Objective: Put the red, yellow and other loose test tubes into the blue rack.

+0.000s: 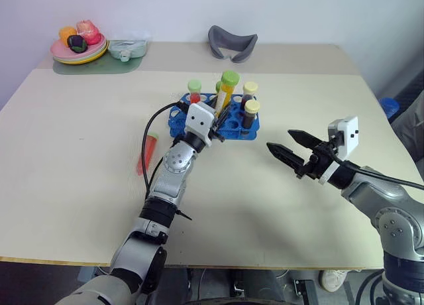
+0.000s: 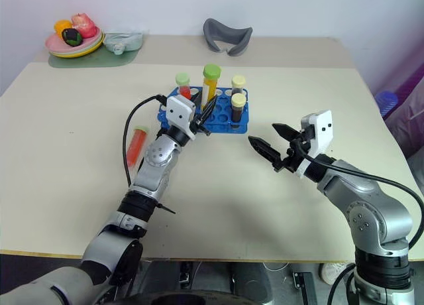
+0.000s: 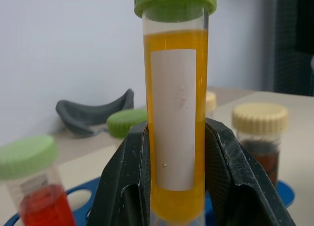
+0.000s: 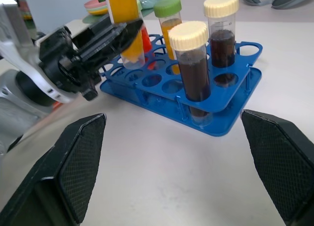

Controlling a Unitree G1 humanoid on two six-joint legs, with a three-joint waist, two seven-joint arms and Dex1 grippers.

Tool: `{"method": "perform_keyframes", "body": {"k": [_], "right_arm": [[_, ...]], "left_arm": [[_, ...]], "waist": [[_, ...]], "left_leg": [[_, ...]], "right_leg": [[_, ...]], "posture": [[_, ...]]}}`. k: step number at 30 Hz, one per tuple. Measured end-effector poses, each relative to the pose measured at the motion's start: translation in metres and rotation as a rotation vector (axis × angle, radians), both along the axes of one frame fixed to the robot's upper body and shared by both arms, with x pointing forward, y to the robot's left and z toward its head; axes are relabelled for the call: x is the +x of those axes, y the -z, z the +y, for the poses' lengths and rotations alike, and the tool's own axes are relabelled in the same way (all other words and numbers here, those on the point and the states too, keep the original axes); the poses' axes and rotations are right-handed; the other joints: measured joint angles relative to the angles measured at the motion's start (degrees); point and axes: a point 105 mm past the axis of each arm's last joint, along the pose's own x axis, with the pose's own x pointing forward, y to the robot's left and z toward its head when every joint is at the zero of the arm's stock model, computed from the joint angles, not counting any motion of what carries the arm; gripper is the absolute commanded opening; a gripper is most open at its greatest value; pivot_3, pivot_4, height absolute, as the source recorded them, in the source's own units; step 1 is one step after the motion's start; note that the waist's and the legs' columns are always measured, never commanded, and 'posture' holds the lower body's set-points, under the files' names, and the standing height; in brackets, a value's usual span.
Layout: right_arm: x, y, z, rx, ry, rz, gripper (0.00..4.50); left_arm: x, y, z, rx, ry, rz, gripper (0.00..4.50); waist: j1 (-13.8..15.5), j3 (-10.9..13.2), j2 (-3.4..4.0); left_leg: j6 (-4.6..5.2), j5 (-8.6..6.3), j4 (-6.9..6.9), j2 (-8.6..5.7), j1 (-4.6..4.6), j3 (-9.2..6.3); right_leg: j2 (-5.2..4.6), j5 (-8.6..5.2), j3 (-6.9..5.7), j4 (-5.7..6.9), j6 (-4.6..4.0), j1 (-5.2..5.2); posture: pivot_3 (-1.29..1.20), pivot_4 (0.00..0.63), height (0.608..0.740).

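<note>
The yellow tube [image 1: 226,93], green-capped and white-labelled, stands nearly upright over the middle of the blue rack [image 1: 233,126], clenched low on its body by the left gripper [image 1: 221,115], whose jaws press it from both sides. The tube's bottom is at the rack's holes; whether it is seated cannot be told. Just beyond those jaws in the rack stand a green-capped red tube [image 1: 194,90], another green-capped orange tube [image 4: 169,24] and two cream-capped dark tubes [image 1: 251,113]. On the far side of the left arm from the rack, a loose red tube [image 1: 148,150] lies flat on the surface [image 1: 79,159]. The right gripper [image 1: 290,147] hovers well apart from the rack on its other side, jaws released and spread wide, grasping nothing, pointing toward the rack. Far beyond both jaws, near the surface's back edge, rest a grey curved object [image 1: 232,42] and a plate of toy food [image 1: 79,46].
</note>
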Motion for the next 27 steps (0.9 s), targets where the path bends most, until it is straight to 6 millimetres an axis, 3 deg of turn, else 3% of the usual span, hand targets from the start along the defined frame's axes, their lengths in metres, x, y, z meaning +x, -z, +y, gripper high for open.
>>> {"method": "perform_keyframes", "body": {"k": [19, 27], "right_arm": [[0.001, -0.002, 0.001, 0.008, 0.001, 0.004, 4.50], [0.002, -0.005, 0.002, 0.007, -0.002, -0.005, 4.50]], "left_arm": [[0.005, 0.025, -0.008, 0.026, -0.008, 0.030, 0.89], [0.010, 0.025, -0.012, 0.021, 0.000, 0.035, 0.89]], "waist": [[0.01, 0.00, 0.00], [0.04, 0.00, 0.00]], "left_leg": [[0.01, 0.00, 0.01, -0.03, 0.00, 0.02], [0.02, 0.01, 0.01, -0.04, 0.00, 0.03]], "right_leg": [[0.00, 0.01, -0.04, 0.01, 0.01, -0.01], [0.00, 0.01, -0.05, 0.02, 0.02, -0.01]], "posture": [[0.00, 0.150, 0.707], [0.00, 0.150, 0.707]]}}
